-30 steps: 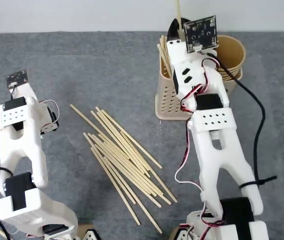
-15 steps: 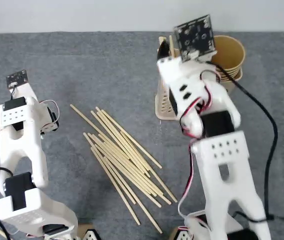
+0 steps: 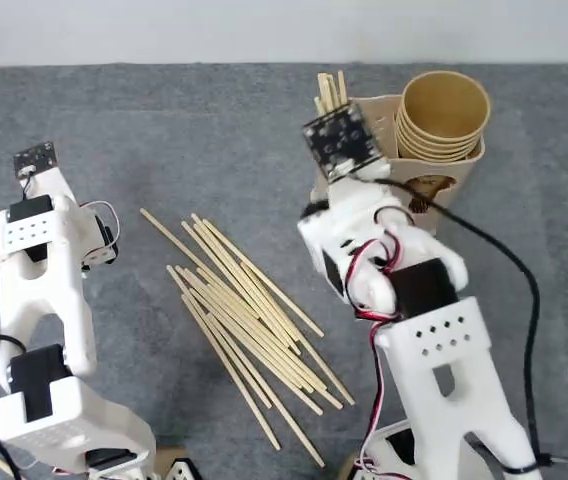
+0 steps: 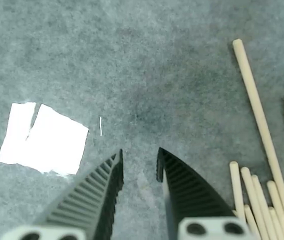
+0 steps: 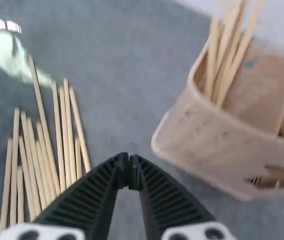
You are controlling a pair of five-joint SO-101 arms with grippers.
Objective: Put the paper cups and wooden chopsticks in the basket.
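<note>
Chopsticks point(image 3: 249, 320) mostly lie piled on the table point(image 3: 164, 130) between the arms. A few stand in the basket point(image 3: 442, 188) beside the stacked paper cups point(image 3: 444, 110). The right gripper point(image 5: 128, 172) is pinched closed and empty near the basket, and the left gripper point(image 4: 139, 162) is slightly parted over the table.

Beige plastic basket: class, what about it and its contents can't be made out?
High view: much of the beige plastic basket, hidden behind the right arm.
Right wrist view: its upright wooden chopsticks, blurred, tips cut by the edge.
High view: nested brown paper cups, rims too close to count.
</note>
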